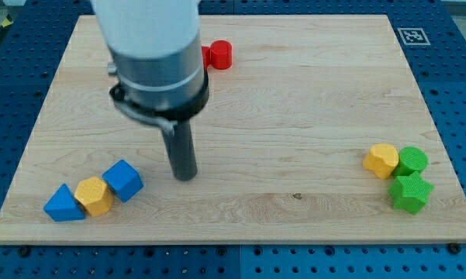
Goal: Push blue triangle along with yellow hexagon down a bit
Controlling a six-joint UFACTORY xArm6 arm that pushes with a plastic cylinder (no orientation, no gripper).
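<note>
In the one camera view, the arm's dark rod comes down near the middle-left of the wooden board [240, 85], and its tip [185, 177] rests just to the right of a row of three blocks. There are no fingers to report; the arm ends in the bare rod.

The row sits near the view's bottom-left corner: the blue triangle [63, 204] at the left end, the yellow hexagon [94, 195] touching it, and a blue cube [124, 180] against the hexagon's right side. The tip stands near the cube but apart from it.

A red block [218, 55] lies near the top edge, partly behind the arm. At the far right a yellow block [381, 160] and two green blocks [411, 161] [410, 192] cluster together.

The risk is plain: the triangle and hexagon already lie close to the bottom edge, so too long a push could tip them off. A push from the tip's present side would also strike the cube first and drive the row leftward instead of down.
</note>
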